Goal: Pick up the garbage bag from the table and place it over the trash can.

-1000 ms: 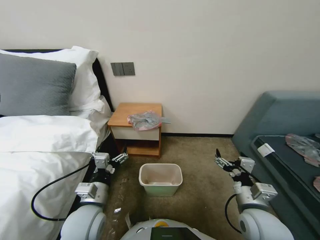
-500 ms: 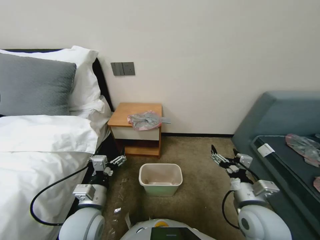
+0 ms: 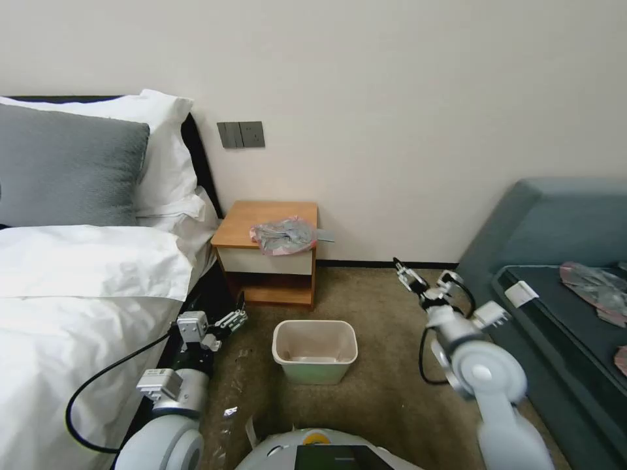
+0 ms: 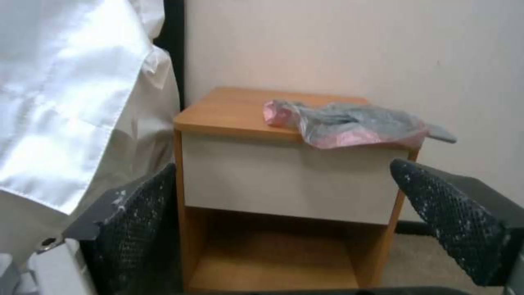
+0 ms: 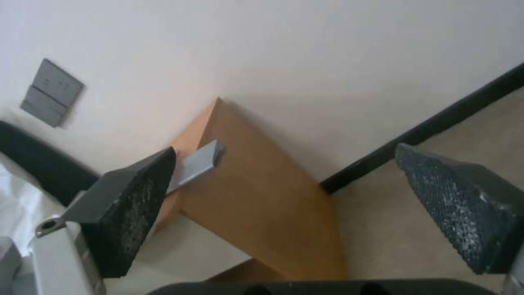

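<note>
Nearest the robot, the small cream plastic trash can [image 3: 315,351], rectangular with rounded corners and a rolled rim, stands on the beige carpet [image 3: 385,385] between the two arms, nothing draped over it. The left claw [image 3: 230,320] hangs low beside the white bed [image 3: 78,287], to the left of the trash can and just nearer than the table; its two black textured fingers [image 4: 136,213] are spread wide with nothing between them, and in the left wrist view they frame the table's white drawer front [image 4: 289,180] and open lower shelf straight ahead. The right claw [image 3: 424,277] is raised over the carpet, beyond the trash can and to its right, its fingers [image 5: 136,196] likewise set wide apart and empty; ahead of it in the right wrist view lie the table's orange-brown wooden side, the black skirting and the pale wall. Beyond the left claw and to the left of the right claw, the small nightstand table [image 3: 255,225] stands against the wall, and the garbage bag [image 3: 283,235], thin, wrinkled, translucent grey plastic with pink-red edging, lies crumpled on the tabletop at its front right corner, with a fold spilling slightly over the front edge and a grey flap reaching past the right side. To the right of the right claw, a blue-grey sofa [image 3: 555,222] carries flatter grey-pink plastic bags [image 3: 597,287].
</note>
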Motion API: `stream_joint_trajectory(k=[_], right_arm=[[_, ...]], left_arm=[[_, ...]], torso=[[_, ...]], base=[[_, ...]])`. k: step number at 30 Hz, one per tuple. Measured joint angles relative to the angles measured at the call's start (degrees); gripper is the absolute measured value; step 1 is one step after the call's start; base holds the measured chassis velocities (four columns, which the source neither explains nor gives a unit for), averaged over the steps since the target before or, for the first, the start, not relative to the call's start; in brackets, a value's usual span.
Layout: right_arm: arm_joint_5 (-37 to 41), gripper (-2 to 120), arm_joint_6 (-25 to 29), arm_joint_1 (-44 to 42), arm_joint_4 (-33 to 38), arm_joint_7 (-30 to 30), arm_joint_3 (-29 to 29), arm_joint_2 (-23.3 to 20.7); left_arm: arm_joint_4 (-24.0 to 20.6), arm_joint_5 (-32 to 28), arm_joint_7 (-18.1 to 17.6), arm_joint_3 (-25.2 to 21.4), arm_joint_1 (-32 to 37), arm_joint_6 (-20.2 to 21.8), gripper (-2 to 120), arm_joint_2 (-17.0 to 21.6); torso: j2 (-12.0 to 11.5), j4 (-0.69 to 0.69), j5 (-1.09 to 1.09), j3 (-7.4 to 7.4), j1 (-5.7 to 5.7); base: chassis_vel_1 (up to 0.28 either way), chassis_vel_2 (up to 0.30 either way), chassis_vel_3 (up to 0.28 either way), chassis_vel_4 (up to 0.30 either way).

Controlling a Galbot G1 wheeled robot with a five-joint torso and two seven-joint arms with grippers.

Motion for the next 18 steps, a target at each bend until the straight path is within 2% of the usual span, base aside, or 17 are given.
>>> stream_joint_trajectory(k=[6, 9, 11, 16, 18], right_arm=[[11.1, 100, 2.4, 9.6, -9.5, 0.1, -4.4, -2.9], [12.7, 100, 2.8, 11.7, -11.5, -0.3, -5.3, -3.0], [15.4, 100, 4.0, 16.4, -16.3, -0.3, -7.9, -2.7], [17.9, 100, 4.2, 20.2, -20.7, 0.0, -10.1, -1.6], [19.6, 100, 4.2, 23.1, -24.7, 0.2, -11.4, -0.1]], left_arm=[[0.0, 0.1, 0.1, -0.4, 0.7, -1.2, 100, 0.7], [0.0, 0.1, 0.1, -0.5, 0.9, -1.5, 100, 0.8], [0.0, 0.2, 0.1, -0.6, 1.4, -1.9, 100, 1.0], [0.1, 0.2, 0.0, -1.0, 1.6, -2.1, 100, 1.3], [0.1, 0.2, -0.1, -1.1, 1.8, -2.3, 100, 1.5]], torso=[[0.0, 0.0, -0.01, 0.0, 0.0], [0.0, 0.02, -0.02, 0.0, 0.0], [0.0, 0.01, -0.01, 0.0, 0.0], [0.0, 0.0, 0.0, 0.0, 0.0], [0.0, 0.0, -0.03, 0.0, 0.0]], base=[[0.0, 0.0, 0.0, 0.0], [0.0, 0.0, 0.0, 0.0], [0.0, 0.0, 0.0, 0.0], [0.0, 0.0, 0.0, 0.0], [0.0, 0.0, 0.0, 0.0]])
